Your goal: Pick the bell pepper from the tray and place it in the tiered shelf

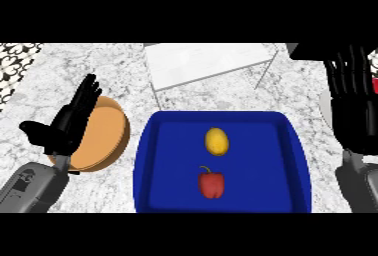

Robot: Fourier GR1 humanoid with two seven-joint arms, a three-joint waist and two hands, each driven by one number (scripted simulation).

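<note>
Red bell pepper (pixel 211 184) lying in the blue tray (pixel 145 165).
Blocky, with a short dark stem, it sits toward the tray's near end, apart from a yellow lemon (pixel 216 141); left hand (pixel 70 120) and right hand (pixel 353 110) hold nothing, fingers straight.

1. The counter (pixel 88 65) is white, with grey marbled speckling all over.
2. The tray (pixel 148 165) is a plain deep blue, slightly darker along its walls.
3. The bell pepper (pixel 211 185) is red with a dark stem.
4. The oval fruit (pixel 216 141) is plain yellow.
5. The plate (pixel 111 135) is a plain orange-tan.
6. The shelf (pixel 207 62) is pale grey-white, with thin grey legs.
7. The left hand (pixel 70 122) and the right hand (pixel 354 110) are black.
8. The left forearm (pixel 29 187) and the right forearm (pixel 362 187) are grey.
9. A patch (pixel 18 57) at the far left corner has a black-and-white curly pattern.
</note>
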